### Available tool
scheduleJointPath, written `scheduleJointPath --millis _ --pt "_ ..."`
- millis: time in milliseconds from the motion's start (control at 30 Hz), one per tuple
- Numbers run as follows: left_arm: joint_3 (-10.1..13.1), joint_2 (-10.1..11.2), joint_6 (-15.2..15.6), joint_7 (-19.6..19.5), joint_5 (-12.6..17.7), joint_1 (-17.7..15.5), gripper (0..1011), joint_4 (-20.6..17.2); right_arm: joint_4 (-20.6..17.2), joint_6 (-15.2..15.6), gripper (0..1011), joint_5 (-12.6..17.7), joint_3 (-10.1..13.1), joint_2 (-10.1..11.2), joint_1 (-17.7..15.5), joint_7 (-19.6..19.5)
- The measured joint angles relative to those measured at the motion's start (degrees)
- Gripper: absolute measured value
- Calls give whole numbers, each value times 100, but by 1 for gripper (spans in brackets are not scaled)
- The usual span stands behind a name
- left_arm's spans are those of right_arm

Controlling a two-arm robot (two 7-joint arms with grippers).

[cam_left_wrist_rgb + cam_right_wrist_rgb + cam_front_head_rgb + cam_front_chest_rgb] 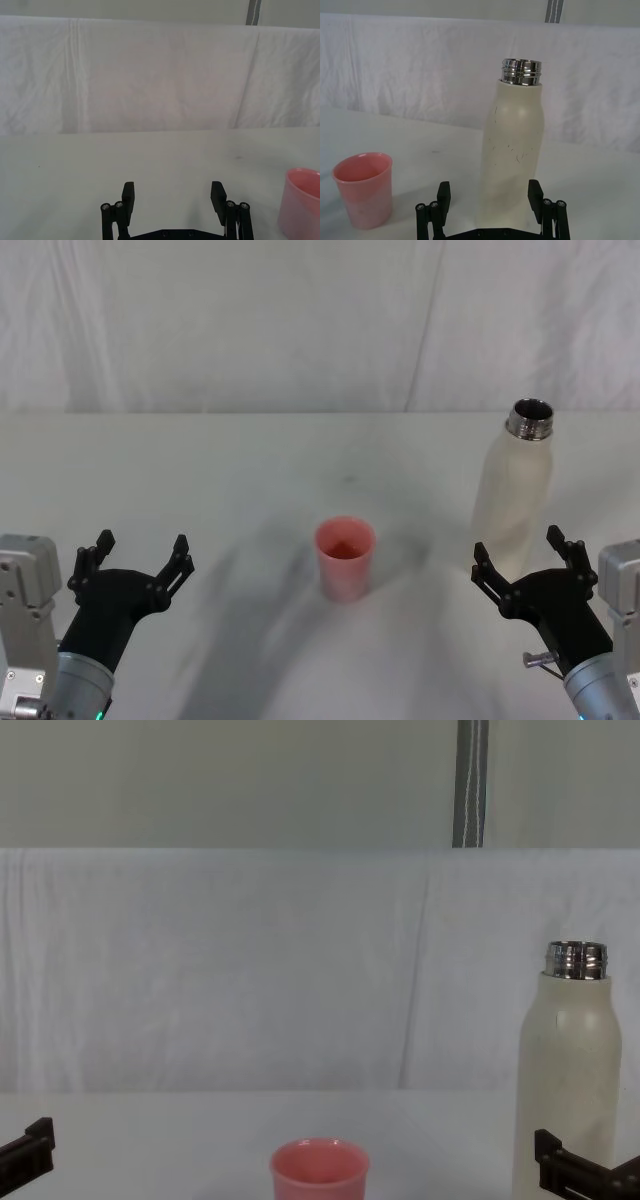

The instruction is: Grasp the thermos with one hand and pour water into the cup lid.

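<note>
The foot of the thermos (514,495) is hidden behind the right gripper (525,560), whose jaws gape on either side of it, not touching. It stands uncapped toward the table's (240,470) right edge, matte cream with a steel neck. The pink cup lid (345,558) sits mid-table, its contents unclear. The left gripper (138,558) hangs spread and empty near the front left corner.

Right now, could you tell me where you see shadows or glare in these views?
Head view: soft grey shadows fan across the table around the cup and beside the thermos. Right wrist view: the steel neck shows bright glints; the thermos body looks matte. Chest view: lighting is even, without harsh glare.
</note>
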Motion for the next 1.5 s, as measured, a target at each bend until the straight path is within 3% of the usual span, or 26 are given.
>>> scheduleJointPath --millis 1500 --pt "0 0 0 0 0 0 1001 0 0 0 1001 0 0 0 0 0"
